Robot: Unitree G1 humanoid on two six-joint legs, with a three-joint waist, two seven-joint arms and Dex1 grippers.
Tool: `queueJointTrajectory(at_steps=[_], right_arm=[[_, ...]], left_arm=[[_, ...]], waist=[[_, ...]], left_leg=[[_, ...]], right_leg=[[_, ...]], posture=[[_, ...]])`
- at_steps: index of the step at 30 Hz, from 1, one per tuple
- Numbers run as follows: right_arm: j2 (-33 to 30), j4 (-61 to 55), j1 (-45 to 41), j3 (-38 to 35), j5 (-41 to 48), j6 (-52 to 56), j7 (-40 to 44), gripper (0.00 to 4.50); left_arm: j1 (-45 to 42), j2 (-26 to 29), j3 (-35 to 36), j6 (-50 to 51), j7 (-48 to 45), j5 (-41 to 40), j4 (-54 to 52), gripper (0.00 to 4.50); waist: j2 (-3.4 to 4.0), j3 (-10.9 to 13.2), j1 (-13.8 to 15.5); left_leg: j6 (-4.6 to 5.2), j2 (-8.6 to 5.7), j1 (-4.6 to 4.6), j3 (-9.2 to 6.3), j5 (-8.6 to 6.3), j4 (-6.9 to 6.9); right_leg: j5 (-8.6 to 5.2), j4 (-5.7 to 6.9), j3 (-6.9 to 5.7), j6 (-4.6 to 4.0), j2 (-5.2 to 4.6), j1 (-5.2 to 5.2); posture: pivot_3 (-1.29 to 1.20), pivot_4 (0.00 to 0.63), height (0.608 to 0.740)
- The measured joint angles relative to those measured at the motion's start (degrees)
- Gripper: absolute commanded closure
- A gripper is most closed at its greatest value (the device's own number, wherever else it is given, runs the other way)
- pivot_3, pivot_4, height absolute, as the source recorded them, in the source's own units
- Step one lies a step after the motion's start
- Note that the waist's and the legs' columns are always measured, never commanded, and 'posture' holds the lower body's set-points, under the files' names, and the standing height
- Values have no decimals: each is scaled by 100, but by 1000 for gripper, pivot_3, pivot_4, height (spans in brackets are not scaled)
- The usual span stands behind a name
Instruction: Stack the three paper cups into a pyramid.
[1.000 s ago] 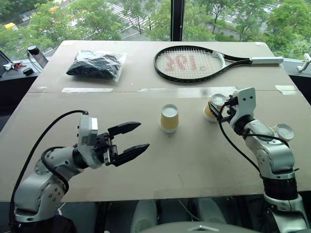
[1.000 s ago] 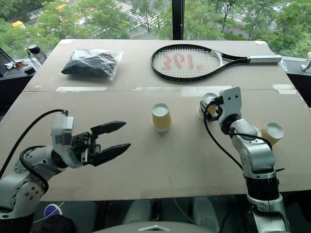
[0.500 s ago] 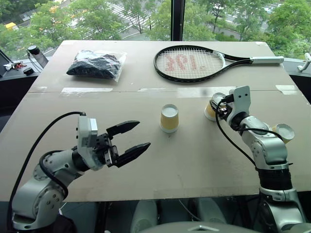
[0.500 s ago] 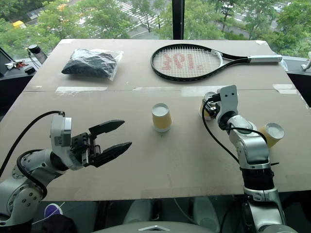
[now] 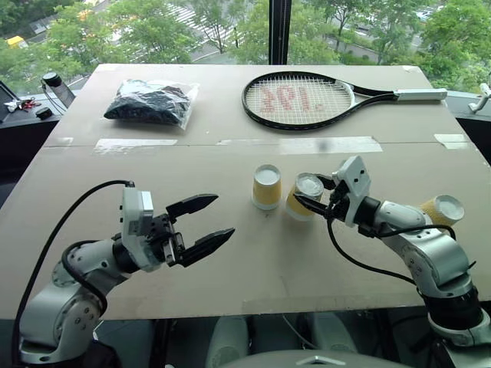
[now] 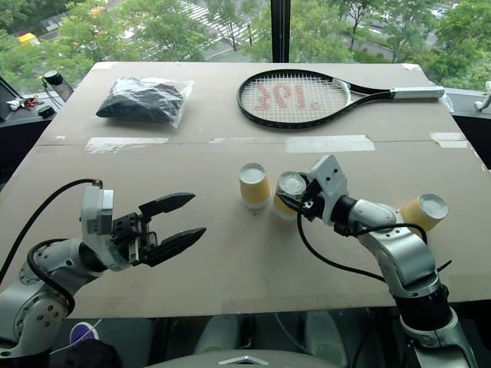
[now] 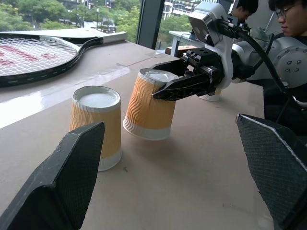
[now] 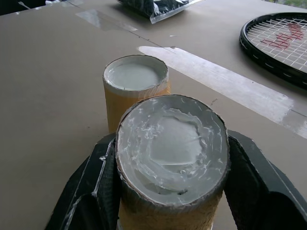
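Observation:
Three yellow ribbed paper cups are on the table. One cup stands upside down at the centre. Just to its right, a second cup is also upside down and slightly tilted, with my right gripper shut on it. The left wrist view shows this held cup with its rim at the table surface, close beside the standing cup but not touching it. The third cup stands upside down at the far right. My left gripper hovers open and empty, left of the cups.
A tennis racket lies at the back right and a clear bag of black stuff at the back left. Tape strips cross the middle of the table. A dark bottle stands off the left edge. People sit beyond the table.
My right gripper has swung left and nearer to me, bringing its cup from the right side to beside the centre cup. The left gripper has stayed put.

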Motion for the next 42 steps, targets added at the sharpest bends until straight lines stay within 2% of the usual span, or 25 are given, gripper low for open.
queueJointTrajectory(at_steps=[15, 17, 18, 19, 20, 21, 26, 29, 32, 37, 40, 42], right_arm=[[504, 711, -333, 399, -606, -434, -116, 2374], [526, 789, -360, 474, -670, -443, -106, 1376], [529, 802, -367, 479, -689, -456, -106, 1153], [529, 875, -408, 504, -772, -484, -109, 531], [528, 900, -415, 504, -791, -487, -110, 216], [527, 937, -420, 504, -814, -497, -110, 37], [398, 875, -369, 437, -918, -569, -105, 37], [150, 324, -75, 32, -594, -523, 69, 37], [-225, -467, 206, -684, -104, -369, 239, 37], [-726, -1246, 641, -2110, 425, 276, -11, 37], [-988, -1534, 1114, -2688, 535, 630, -150, 37], [-1143, -1545, 1758, -3284, 262, 985, -482, 37]], left_arm=[[306, 155, 218, 74, -51, -197, -121, 0], [311, 171, 238, 71, -52, -198, -125, 0], [314, 171, 242, 71, -52, -198, -125, 0], [313, 172, 259, 70, -51, -198, -125, 0], [313, 172, 263, 69, -51, -198, -125, 0], [319, 171, 270, 67, -53, -198, -125, 0], [304, 171, 274, 57, -113, -205, -125, 0], [226, 172, 207, 61, -189, -220, -125, 0], [61, 183, 71, 84, -312, -265, -121, 0], [-469, 206, -429, 163, -578, -311, -61, 0], [-783, 201, -651, 207, -691, -323, 63, 0], [-1113, 199, -838, 280, -820, -340, 194, 0]], waist=[[0, 1, -2], [0, 1, -2], [0, 1, -2], [0, 1, -2], [0, 1, -2], [0, 1, -1], [2, 2, 7], [2, 4, 29], [2, 5, 39], [2, 4, 27], [2, 4, 44], [0, 4, 92]], left_leg=[[-1, 2, -1, 2, 1, -2], [-1, 1, -1, 2, 1, -2], [-1, 1, -1, 3, 1, -1], [-1, 1, -1, 2, 1, -1], [-1, 1, -1, 3, 1, -1], [-1, 1, -1, 3, 1, -1], [-1, 1, -2, 2, 0, -2], [-1, 0, -8, 0, 0, -2], [0, 0, -7, 0, -1, -2], [0, 0, -3, -1, 0, -2], [0, -2, -5, -3, -1, -3], [1, -8, -8, 0, -1, -2]], right_leg=[[0, 0, 0, 0, 0, -3], [0, 0, -1, -1, 0, -3], [0, 0, -1, -1, 0, -3], [0, 0, -1, -1, 0, -3], [0, 0, -1, 0, 0, -3], [0, 0, -1, -1, 0, -3], [0, -1, -1, -1, -1, -4], [0, -3, -2, -1, -3, -4], [0, -4, -2, 0, -2, -3], [0, -2, 0, 0, 0, 0], [-1, -4, -1, 0, 0, -1], [-1, -8, 4, 1, -1, 0]], posture=[[0, 150, 740], [0, 150, 740], [0, 150, 740], [0, 150, 740], [0, 150, 740], [0, 150, 740], [0, 150, 740], [0, 150, 740], [0, 150, 740], [0, 150, 740], [0, 150, 740], [0, 150, 740]])
